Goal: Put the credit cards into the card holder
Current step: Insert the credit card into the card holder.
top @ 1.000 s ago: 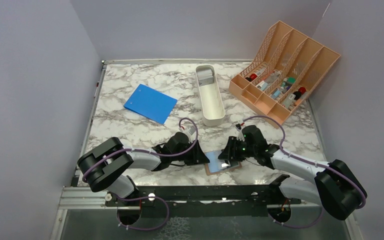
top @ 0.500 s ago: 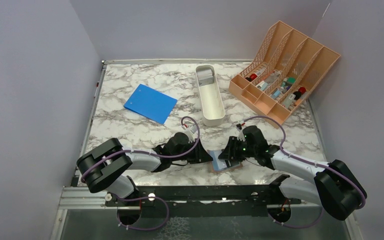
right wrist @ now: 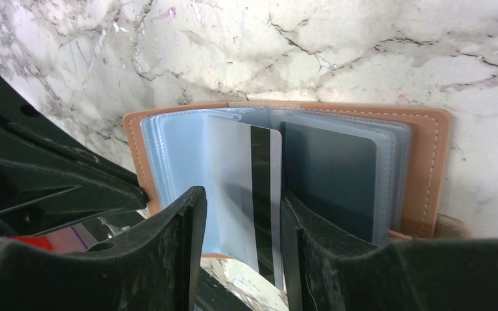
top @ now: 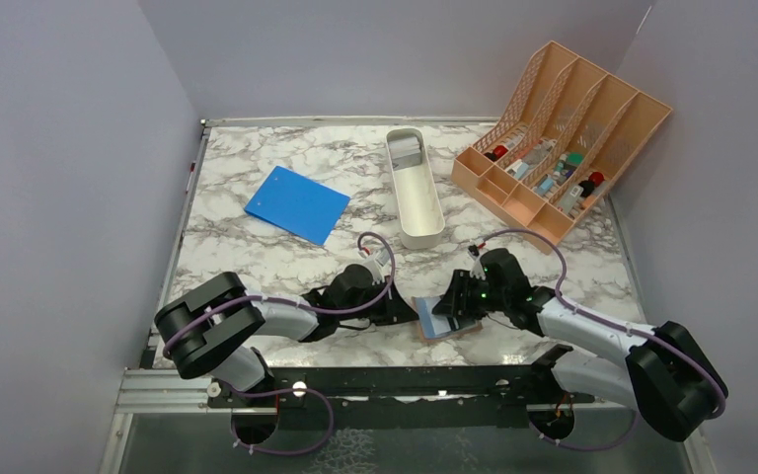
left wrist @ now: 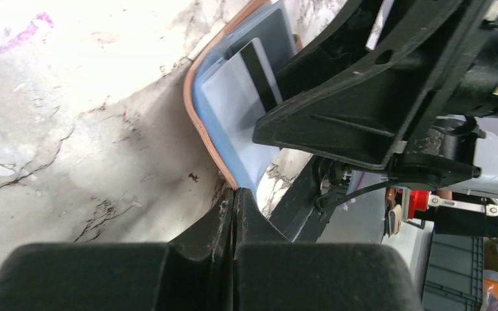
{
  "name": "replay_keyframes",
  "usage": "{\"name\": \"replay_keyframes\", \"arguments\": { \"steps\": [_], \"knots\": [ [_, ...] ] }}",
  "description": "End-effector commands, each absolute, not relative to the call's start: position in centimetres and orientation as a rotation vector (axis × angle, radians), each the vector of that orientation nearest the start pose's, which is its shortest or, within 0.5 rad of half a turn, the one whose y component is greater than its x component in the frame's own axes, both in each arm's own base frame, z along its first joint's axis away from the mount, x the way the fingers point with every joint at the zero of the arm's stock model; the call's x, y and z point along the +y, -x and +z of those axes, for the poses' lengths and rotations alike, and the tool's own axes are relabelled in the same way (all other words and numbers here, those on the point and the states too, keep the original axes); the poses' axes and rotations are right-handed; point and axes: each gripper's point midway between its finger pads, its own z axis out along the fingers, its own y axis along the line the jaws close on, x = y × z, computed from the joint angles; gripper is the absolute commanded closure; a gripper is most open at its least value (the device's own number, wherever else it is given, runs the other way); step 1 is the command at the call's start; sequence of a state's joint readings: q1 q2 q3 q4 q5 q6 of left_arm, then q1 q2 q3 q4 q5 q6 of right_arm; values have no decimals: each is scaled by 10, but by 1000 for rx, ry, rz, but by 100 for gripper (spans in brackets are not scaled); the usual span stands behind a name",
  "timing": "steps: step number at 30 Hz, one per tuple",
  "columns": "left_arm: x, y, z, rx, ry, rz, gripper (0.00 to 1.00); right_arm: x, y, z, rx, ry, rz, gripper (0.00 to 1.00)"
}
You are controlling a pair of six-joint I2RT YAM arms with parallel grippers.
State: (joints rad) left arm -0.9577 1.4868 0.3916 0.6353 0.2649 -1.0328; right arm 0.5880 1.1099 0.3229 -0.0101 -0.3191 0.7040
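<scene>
Brown leather folding card holder (right wrist: pixel 428 168) lies open on the white marble table (right wrist: pixel 363 52). It may slide, jamming the card askew, if the left gripper lets go. The pale silver card (right wrist: pixel 233 162) with 1 black stripe sits half inside a clear sleeve (right wrist: pixel 175 162), between the part-open fingers of the right gripper (right wrist: pixel 241 197). The left gripper (left wrist: pixel 233 194) is closed tight at the holder's rim.

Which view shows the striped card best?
Right wrist view: the striped card sits central and near, partly in the open card holder. Left wrist view catches only part, behind the right gripper. From the top it is too small to discern.
</scene>
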Motion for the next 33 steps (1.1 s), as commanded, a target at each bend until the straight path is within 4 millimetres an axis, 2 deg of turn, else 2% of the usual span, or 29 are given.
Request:
{"name": "replay_keyframes", "arguments": {
  "steps": [1, 9, 13, 22, 26, 33],
  "knots": [
    [-344, -147, 63, 2339, -90, -1401, 100, 190, -170, 24, 2589, 12, 792, 48],
    [-343, -147, 56, 2357, -80, -1380, 100, 185, -174, 30, 2581, 18, 743, 44],
    [-343, -147, 56, 2359, -82, -1381, 100, 182, -175, 32, 2581, 12, 720, 32],
    [-343, -147, 56, 2356, -84, -1379, 100, 179, -180, 46, 2537, 20, 700, 41],
    [-345, -147, 57, 2357, -91, -1385, 100, 188, -175, 40, 2555, 36, 767, 45],
    [-347, -146, 58, 2356, -103, -1395, 100, 198, -171, 34, 2563, 49, 852, 46]
  ]
}}
